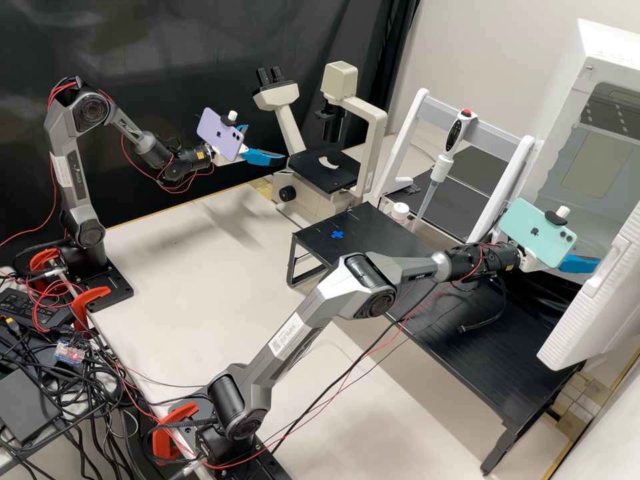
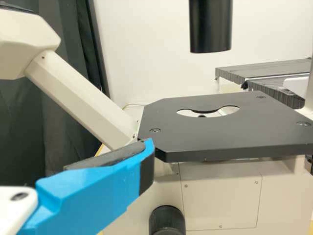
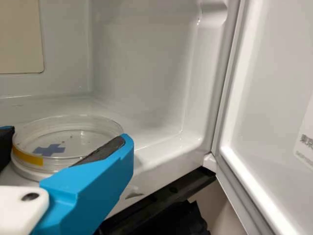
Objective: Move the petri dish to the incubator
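In the high view my right gripper (image 1: pixel 579 264) is at the mouth of the incubator (image 1: pixel 587 160). In the right wrist view that gripper (image 3: pixel 68 137) is shut on the clear petri dish (image 3: pixel 68 125), its pads at opposite sides of the rim. The dish has a yellow strip on its side and a blue cross showing through it. It is level, just above or on the incubator floor (image 3: pixel 161 142); which one I cannot tell. My left gripper (image 1: pixel 265 143) stands open beside the microscope, and in the left wrist view the gripper (image 2: pixel 68 147) has one blue finger near the stage corner.
The incubator door (image 3: pixel 274 98) stands open beside the right gripper. The microscope (image 1: pixel 327 167) is at the back, its black stage (image 2: pixel 220 137) near the left gripper. A pipette (image 1: pixel 448 153) hangs on a white stand. Under the right forearm is a black raised bench (image 1: pixel 493 360).
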### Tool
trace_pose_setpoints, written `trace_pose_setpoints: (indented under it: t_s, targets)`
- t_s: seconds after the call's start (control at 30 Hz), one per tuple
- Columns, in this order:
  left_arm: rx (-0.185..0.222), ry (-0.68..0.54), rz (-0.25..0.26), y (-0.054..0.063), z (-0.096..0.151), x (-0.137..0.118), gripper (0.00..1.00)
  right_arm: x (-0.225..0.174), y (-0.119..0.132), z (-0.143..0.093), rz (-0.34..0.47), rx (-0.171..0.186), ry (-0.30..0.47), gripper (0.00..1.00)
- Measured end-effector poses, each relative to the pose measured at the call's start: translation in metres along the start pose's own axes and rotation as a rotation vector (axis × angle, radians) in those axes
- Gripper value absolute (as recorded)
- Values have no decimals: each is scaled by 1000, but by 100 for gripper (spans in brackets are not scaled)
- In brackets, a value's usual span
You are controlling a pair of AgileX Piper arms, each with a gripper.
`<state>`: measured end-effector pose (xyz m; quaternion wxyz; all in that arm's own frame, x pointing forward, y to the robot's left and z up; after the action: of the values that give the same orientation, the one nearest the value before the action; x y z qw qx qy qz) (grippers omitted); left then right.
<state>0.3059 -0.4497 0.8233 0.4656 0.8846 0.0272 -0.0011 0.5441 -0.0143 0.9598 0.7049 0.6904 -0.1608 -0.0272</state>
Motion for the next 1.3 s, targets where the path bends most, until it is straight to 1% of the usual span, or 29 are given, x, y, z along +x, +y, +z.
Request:
trace_pose_setpoints:
  t_s: [0.17, 0.2, 0.27, 0.33, 0.37, 0.43, 0.47, 0.5, 0.57, 0.6, 0.63, 0.67, 0.8, 0.9, 1.0, 1.17, 1.3]
  targets:
    - [0, 0, 0, 0, 0, 0, 100, 4, -7, 3, -6, 1, -10, 0]
    - [0, 0, 0, 0, 0, 0, 100, 5, -9, 4, -7, 16, -17, 0]
    - [0, 0, 0, 0, 0, 0, 100, 6, -8, 4, -4, 25, -23, 0]
    - [0, 0, 0, 0, 0, 0, 100, 7, -8, 4, -4, 19, -30, 0]
    - [0, 0, 0, 0, 0, 0, 100, 7, -8, 5, -3, 21, -32, 0]
    - [0, 0, 0, 0, 0, 0, 100, 8, -8, 4, -2, 12, -35, 0]
    - [0, 0, 0, 0, 0, 0, 100, 8, -7, 3, -1, 1, -34, 100]
    - [0, 0, 0, 0, 0, 0, 100, 8, -8, 3, -2, 2, -38, 100]
    - [0, 0, 0, 0, 0, 0, 100, 8, -8, 3, -3, -11, -40, 100]
    - [0, 0, 0, 0, 0, 0, 100, 8, -9, 3, -5, -4, -46, 100]
    - [0, 0, 0, 0, 0, 0, 100, 8, -10, 3, -7, -8, -51, 100]
    - [0, 0, 0, 0, 0, 0, 100, 8, -10, 3, -10, -3, -57, 100]
    - [0, 0, 0, 0, 0, 0, 100, 7, -12, 4, -19, -16, -76, 100]
    - [0, 0, 0, 0, 0, 0, 100, 7, -12, 4, -21, -13, -82, 100]
    - [0, 0, 0, 0, 0, 0, 100, 7, -12, 4, -20, -8, -80, 100]
    - [0, 0, 0, 0, 0, 0, 100, 2, -13, 5, -28, -15, -62, 100]
    - [0, 0, 0, 0, 0, 0, 100, -4, -11, 6, -15, -7, -42, 100]
